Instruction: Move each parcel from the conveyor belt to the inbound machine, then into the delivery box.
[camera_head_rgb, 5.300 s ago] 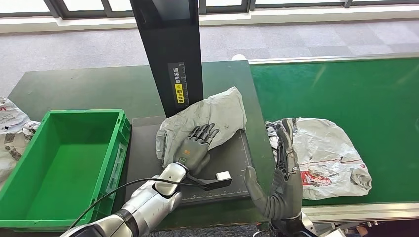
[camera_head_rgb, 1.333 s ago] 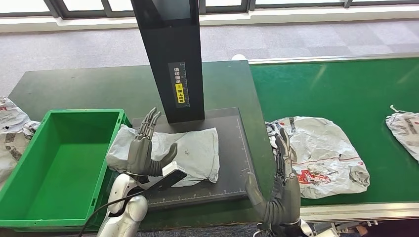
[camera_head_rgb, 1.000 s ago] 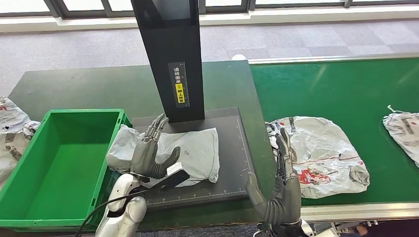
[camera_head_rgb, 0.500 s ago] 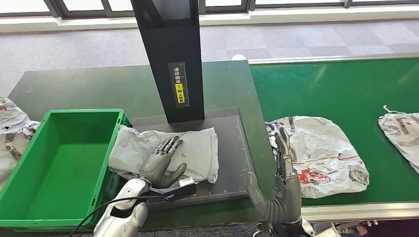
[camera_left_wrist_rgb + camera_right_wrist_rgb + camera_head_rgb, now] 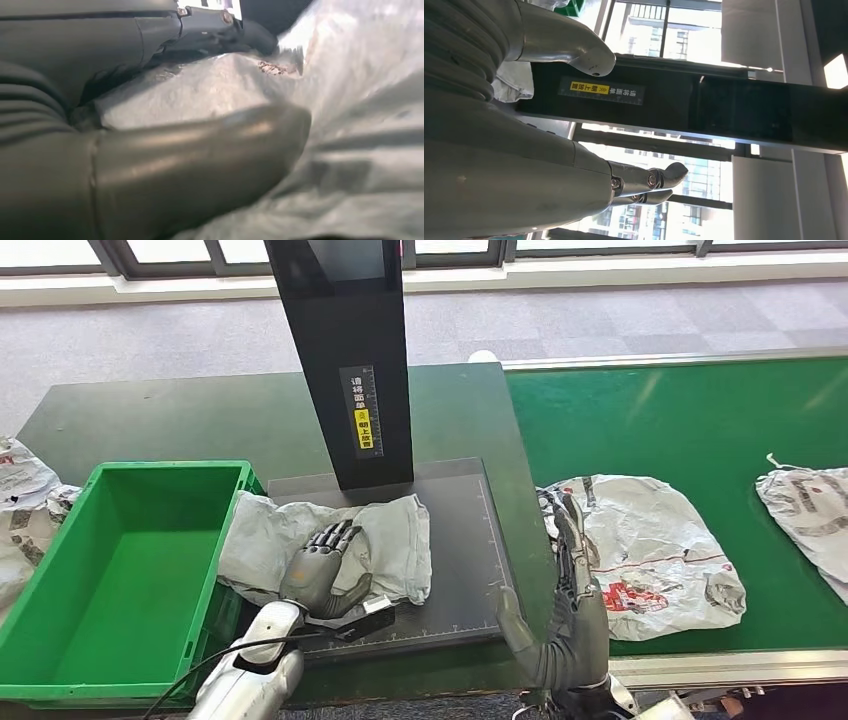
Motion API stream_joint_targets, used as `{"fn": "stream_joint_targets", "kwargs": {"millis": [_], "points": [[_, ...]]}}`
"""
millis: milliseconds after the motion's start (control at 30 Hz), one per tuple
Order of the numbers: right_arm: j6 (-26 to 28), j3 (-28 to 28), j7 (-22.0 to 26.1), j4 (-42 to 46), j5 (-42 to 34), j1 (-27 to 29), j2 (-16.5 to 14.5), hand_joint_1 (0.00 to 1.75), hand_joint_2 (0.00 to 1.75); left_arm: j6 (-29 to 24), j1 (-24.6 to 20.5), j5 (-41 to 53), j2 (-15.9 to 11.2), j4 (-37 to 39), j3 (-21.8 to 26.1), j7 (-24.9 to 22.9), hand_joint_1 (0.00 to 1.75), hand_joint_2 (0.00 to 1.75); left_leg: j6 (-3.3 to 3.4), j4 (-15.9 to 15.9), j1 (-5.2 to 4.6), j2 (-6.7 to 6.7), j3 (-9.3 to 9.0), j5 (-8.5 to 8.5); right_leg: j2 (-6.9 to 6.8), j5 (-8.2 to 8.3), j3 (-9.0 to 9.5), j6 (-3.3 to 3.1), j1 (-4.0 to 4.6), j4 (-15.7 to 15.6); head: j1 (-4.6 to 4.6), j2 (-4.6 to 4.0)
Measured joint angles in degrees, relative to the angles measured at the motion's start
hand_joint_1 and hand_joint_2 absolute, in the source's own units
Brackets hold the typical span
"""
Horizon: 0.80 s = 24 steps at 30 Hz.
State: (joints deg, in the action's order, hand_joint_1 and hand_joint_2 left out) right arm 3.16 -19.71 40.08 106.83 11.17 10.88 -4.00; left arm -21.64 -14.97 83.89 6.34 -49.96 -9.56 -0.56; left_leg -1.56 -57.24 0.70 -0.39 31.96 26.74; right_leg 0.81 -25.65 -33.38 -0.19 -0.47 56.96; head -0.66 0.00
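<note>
While my left hand (image 5: 322,570) lies on the grey parcel (image 5: 385,540), its fingers pointing away from me across the crumpled plastic, I cannot tell whether they have actually gathered the film or only press on it; the left wrist view shows my thumb (image 5: 200,160) against the wrinkled surface, no more. The parcel rests on the machine's dark plate (image 5: 470,540), in front of the black column (image 5: 345,350), with its left end spilling over the plate's edge toward the green box (image 5: 120,550).

What matters for the next move is direction. The box sits directly to the left of the parcel, its near wall just beside the overhanging end. The parcel's long axis runs left to right, so it already points at the box, and my left hand sits over its left-middle part, with parcel on both sides of the hand. I judge a leftward drag or lift would carry it over the rim, though the rim stands higher than the plate, so the loose film could catch there.

My right hand (image 5: 565,610) is held upright and empty, fingers spread, at the front edge of the table, just beside a white parcel (image 5: 660,550) on the green belt (image 5: 680,420). Another parcel (image 5: 810,505) lies further right on the belt. My left hand is clearly the nearer one to the grey parcel.
</note>
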Motion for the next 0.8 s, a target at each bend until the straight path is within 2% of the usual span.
{"fn": "stream_joint_targets", "kwargs": {"millis": [133, 333, 800], "points": [[0.0, 0.0, 0.0, -0.2, -0.2, 0.0, 0.0, 0.00, 1.75, -4.6, 0.0, 1.9, 0.0, 0.7, 0.1, -0.3, 1.75, 1.75, 0.00, 0.0, 0.00, 0.00, -0.01, 0.00, 0.00, 0.00, 0.02, 0.00, 0.00, 0.0, 0.00, 0.00], [0.5, 0.0, 0.0, -0.2, -0.1, 0.0, 0.0, 0.00, 1.75, -7.6, 1.0, 2.7, 0.2, -1.4, 0.1, -2.3, 1.75, 1.75, -0.01, 0.0, 0.00, 0.01, -0.05, -0.01, 0.03, 0.01, 0.02, -0.01, 0.00, 0.0, 0.00, 0.00], [2.0, 0.0, 0.0, -0.2, -0.3, 0.6, 0.1, 0.00, 1.75, -8.5, 3.2, 2.8, 1.2, -5.6, 0.1, -1.9, 1.75, 1.75, -0.01, 0.0, 0.00, 0.01, -0.03, 0.00, 0.02, 0.00, -0.01, -0.01, 0.00, 0.0, 0.00, 0.00]]}}
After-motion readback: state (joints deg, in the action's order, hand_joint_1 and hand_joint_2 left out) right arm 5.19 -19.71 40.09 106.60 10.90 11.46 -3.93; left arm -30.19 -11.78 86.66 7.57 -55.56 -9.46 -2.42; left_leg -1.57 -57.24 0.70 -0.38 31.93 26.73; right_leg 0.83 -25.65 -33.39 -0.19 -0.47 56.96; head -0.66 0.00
